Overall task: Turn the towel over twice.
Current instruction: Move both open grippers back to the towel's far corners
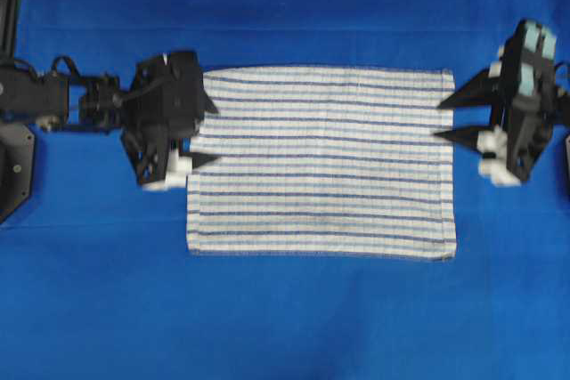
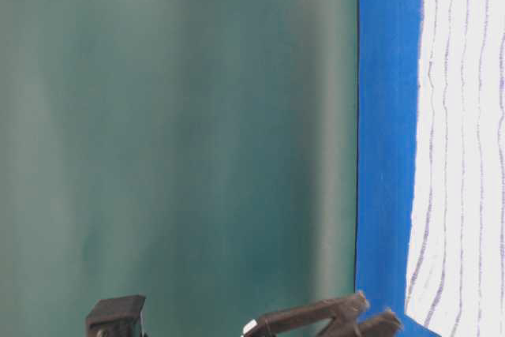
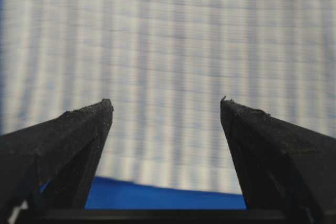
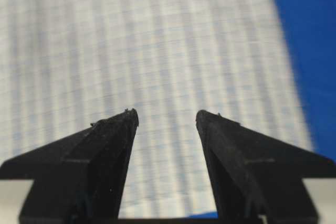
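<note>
Towel [image 1: 321, 162], striped white and blue, lying flat and spread in the middle of the blue tabletop [image 1: 285, 327]. Left hand [image 1: 214, 133] at its left edge, fingers apart and empty; right hand [image 1: 438, 122] at its right edge toward the far corner, likewise apart and empty. Likely risk: if one hand pinches only a thin fold or misses the edge, the cloth may bunch or twist rather than flip cleanly. No containers present.

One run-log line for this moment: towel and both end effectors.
towel: flat, spread on blue table cover | left end effector: open, at left edge, empty | right end effector: open, at right edge, empty
</note>
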### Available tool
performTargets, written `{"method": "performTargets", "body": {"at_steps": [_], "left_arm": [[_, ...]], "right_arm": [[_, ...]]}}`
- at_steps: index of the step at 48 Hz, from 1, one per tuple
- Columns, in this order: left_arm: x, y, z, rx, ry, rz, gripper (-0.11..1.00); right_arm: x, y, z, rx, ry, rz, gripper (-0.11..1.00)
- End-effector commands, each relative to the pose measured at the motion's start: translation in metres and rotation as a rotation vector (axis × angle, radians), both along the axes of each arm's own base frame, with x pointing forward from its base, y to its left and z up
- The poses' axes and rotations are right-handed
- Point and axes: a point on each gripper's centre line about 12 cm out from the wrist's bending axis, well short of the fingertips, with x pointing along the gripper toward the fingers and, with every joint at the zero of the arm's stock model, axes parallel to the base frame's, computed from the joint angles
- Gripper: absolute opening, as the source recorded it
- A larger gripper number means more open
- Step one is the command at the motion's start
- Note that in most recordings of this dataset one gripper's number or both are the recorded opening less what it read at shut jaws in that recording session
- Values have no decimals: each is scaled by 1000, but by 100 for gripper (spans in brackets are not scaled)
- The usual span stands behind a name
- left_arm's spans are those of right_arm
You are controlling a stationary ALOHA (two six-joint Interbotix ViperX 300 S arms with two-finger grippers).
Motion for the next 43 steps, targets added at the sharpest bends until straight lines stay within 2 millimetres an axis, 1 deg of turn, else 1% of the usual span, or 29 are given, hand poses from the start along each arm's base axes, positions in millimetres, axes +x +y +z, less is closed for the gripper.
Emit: {"method": "performTargets", "body": {"at_steps": [1,7,11,12,17,23,30,35,43], "left_arm": [[1,13,10,24,-35,26,78],[-2,34,5,65,-31,60,78],[-5,48,-2,85,-18,86,78],[-6,51,-5,88,-12,93,78],[-8,65,-13,93,-1,132,78],[-8,79,-25,99,4,168,78],[-8,89,-38,103,-2,195,78],[-10,93,-48,103,2,209,77],[-12,100,-58,103,2,231,77]], "right_arm": [[-1,-15,1,-20,11,-50,56],[-5,-34,-12,-32,65,-115,56],[-9,-46,-24,-28,113,-161,56],[-10,-50,-30,-24,132,-176,56],[-13,-61,-45,-11,168,-210,56],[-12,-71,-58,-5,170,-225,56],[-8,-80,-68,7,150,-235,56],[-9,-85,-76,15,161,-244,56],[-10,-91,-90,34,202,-262,56]]}}
